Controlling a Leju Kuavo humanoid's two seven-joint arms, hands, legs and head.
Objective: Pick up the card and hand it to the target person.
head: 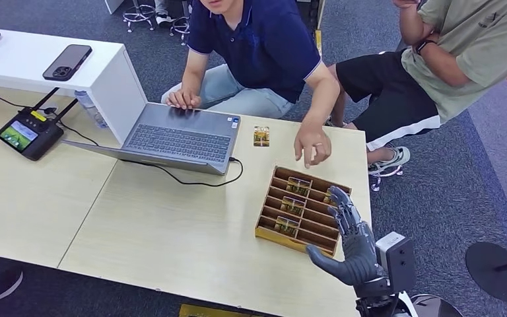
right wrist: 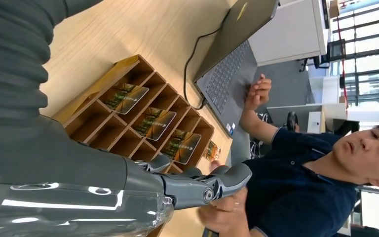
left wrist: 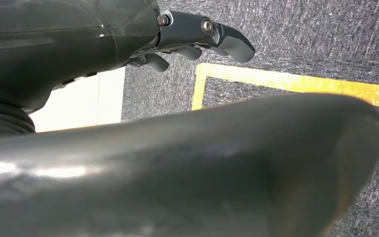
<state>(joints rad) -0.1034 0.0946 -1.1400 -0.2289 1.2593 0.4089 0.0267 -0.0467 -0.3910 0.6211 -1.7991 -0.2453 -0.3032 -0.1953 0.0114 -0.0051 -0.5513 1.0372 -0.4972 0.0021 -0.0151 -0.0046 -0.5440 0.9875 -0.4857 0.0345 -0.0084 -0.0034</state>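
**Reaching for a card**

Right hand (head: 348,246) hovers with fingers spread, empty, over the wooden tray (head: 265,226) on the surface, likely lining up a card (head: 286,226). Left hand (left wrist: 197,42) hangs low, fingers apart, idle.

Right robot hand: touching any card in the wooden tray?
Cannot tell. In the head view the right robot hand overlaps the wooden tray; neither contact nor gap shows plainly.

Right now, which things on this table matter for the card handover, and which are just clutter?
Job:
wooden card tray
cards in tray
right hand
person in blue shirt

Lying about:
laptop
phone
small screen device
loose card
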